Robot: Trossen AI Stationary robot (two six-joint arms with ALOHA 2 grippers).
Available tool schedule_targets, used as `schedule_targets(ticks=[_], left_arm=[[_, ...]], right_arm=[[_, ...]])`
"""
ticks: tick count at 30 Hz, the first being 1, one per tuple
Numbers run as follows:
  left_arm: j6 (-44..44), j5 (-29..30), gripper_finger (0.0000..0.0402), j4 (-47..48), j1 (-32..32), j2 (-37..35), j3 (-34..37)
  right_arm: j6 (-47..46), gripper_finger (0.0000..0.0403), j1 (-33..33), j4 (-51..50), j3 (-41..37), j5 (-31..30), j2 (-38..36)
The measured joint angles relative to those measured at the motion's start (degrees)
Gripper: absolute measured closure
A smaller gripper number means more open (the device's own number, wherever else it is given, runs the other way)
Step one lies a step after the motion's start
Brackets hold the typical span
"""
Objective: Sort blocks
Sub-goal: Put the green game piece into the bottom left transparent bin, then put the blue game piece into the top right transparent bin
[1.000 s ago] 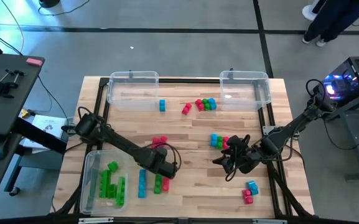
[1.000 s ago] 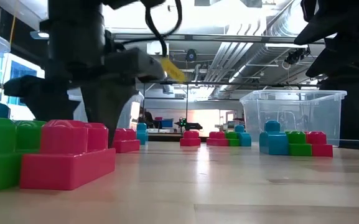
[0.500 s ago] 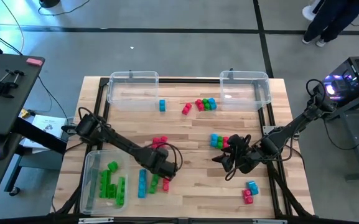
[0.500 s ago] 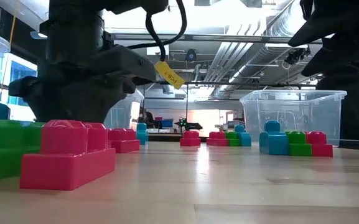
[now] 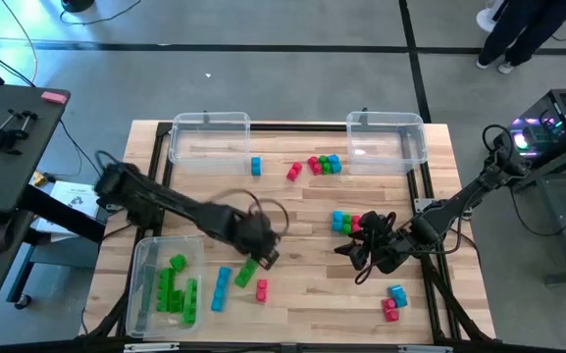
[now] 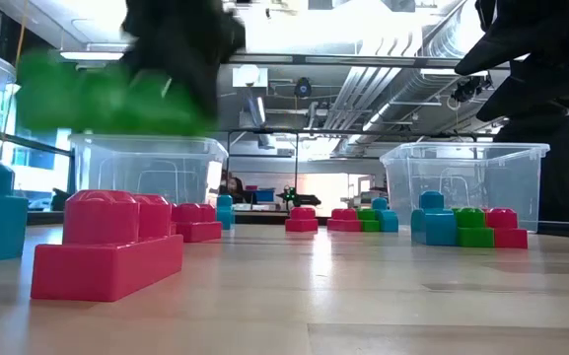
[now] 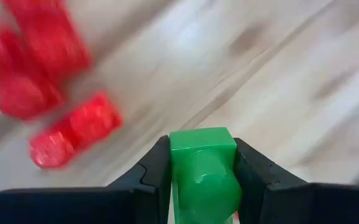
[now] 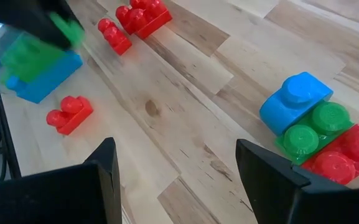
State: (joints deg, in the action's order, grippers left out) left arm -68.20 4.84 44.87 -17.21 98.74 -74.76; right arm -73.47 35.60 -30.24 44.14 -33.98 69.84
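A green block (image 7: 201, 171) sits between the fingers of my left gripper (image 5: 251, 263), which is shut on it above the near-left middle of the table. The low view shows that block (image 6: 106, 99) blurred and high off the wood. A blue block (image 5: 220, 288) and a red block (image 5: 262, 290) lie on the table just below it. A clear bin (image 5: 143, 257) at the near left holds several green blocks (image 5: 177, 286). My right gripper (image 5: 359, 247) hovers open right of centre, beside a blue, green and red cluster (image 8: 313, 127). My left gripper pinches the green block by two opposite sides (image 7: 178, 163) between its two fingers (image 7: 155, 168). The fingers come from above, slanting steeply down. The block is lifted clear of the table, one end sticking out past the fingertips.
Two clear bins stand at the far edge, one at the left (image 5: 209, 137) and one at the right (image 5: 387, 137). Loose blocks lie between them (image 5: 325, 164), with a blue one (image 5: 255, 167) apart. A blue and red pair (image 5: 393, 301) lies near right. Red blocks (image 8: 139, 18) lie mid-table.
My left gripper has shut on the green block, risen and rolled at the wrist, drifting a little toward the far edge. The green block has come up off the table from beside the red block, which has stayed where it was.
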Motion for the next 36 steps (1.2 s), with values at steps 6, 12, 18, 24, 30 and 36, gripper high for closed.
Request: schedule_targets(ticks=[6,12,18,24,30,36], left_arm=[[4.6,7.7,0.0308,1.7,-0.8,-16.5,-0.1],[-8.4,12.5,0.0308,16.7,-12.2,-28.5,-0.2],[-30.4,11.2,0.0305,30.8,-28.5,-29.3,-0.1],[-45.7,8.1,0.0276,36.0,-38.1,-26.2,-0.1],[-47.2,7.9,0.0215,37.4,-38.7,-23.7,-0.1],[-41.8,9.4,0.0167,34.3,-35.0,-24.9,-0.1]], right_arm=[[-0.6,0.0204,-0.1,0.0,0.0,-0.1,0.0],[-1.1,0.0204,-0.2,-0.1,0.0,-0.1,0.3],[-1.3,0.0204,-0.4,0.4,0.0,0.0,2.1],[-1.7,0.0204,-0.4,1.5,0.0,0.3,3.1],[-1.5,0.0204,-0.4,4.5,0.0,0.8,3.1],[-1.0,0.0204,-0.4,8.9,0.0,1.0,2.9]])
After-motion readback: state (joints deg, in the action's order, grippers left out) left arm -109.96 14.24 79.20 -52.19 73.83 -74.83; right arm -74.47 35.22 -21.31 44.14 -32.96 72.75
